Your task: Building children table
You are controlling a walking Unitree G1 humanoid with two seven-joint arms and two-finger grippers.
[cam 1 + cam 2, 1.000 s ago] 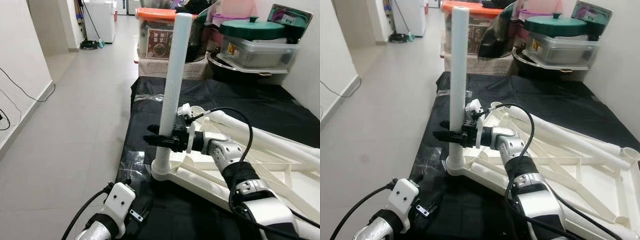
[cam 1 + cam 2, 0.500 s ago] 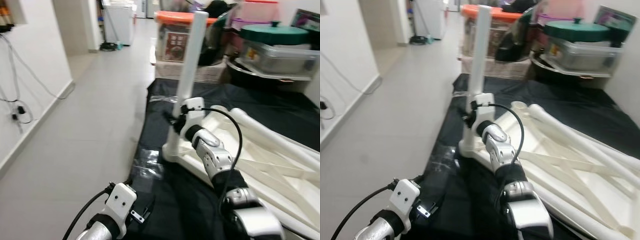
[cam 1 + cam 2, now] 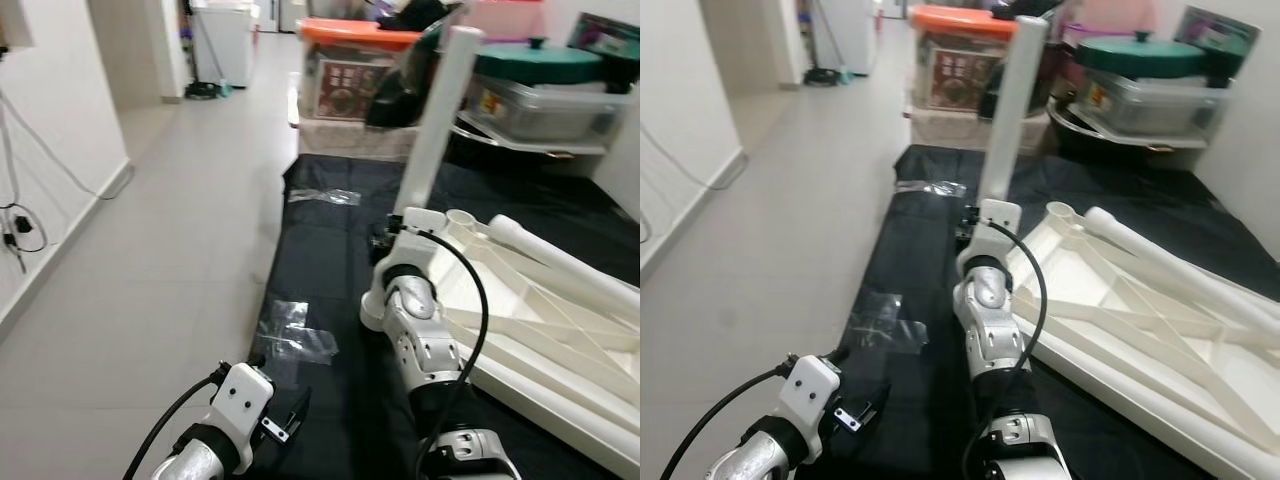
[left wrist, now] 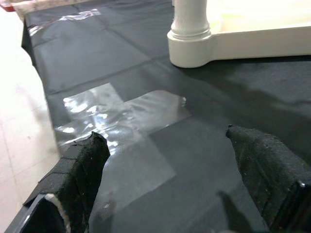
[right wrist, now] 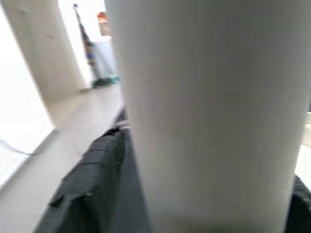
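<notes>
right arm (image 3: 985,340): silver, built of rounded jointed segments with dark bands between them
right wrist block (image 3: 996,222): white, boxy, just behind the gripper
right cable (image 3: 1033,290): black, thin, looping from the wrist block back along the arm
right fingers (image 5: 90,179): black, ribbed texture on the inner face
left arm (image 3: 190,465): silver, ringed by a black collar
left wrist block (image 3: 238,396): white, rounded corners, small dark screw holes
left cable (image 3: 165,425): black, curving back from the block
left bracket (image 3: 272,430): small metal piece beside the block
left fingers (image 4: 80,167): black, coarse fabric-like pads, one with a white edge line

Smooth white plastic on the table leg (image 3: 432,130) and frame (image 3: 540,310); matt black sheeting (image 4: 97,53) with glossy clear tape (image 4: 121,116); rough black pads (image 4: 82,160).
</notes>
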